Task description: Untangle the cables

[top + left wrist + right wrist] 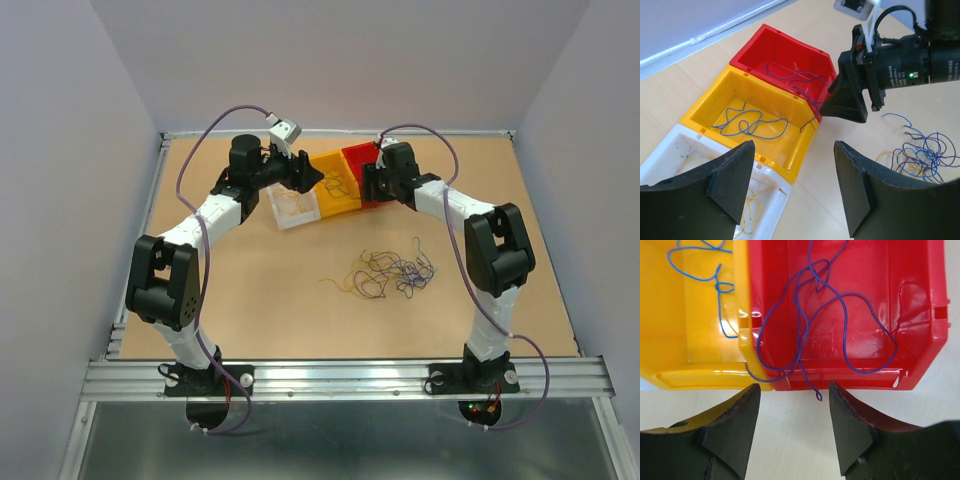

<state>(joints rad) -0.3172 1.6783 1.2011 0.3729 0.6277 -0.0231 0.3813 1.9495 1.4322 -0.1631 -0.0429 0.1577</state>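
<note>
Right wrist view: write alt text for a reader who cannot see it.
The right gripper hangs open over the near rim of a red bin that holds a looping purple wire, one end of which droops out over the rim. A yellow bin beside the red one holds a blue wire.

Right of the yellow bin [335,197], the red bin [356,160] is half hidden by the right arm [405,180]; the cables [385,272] piled nearer than it are too fine to be told apart.
</note>
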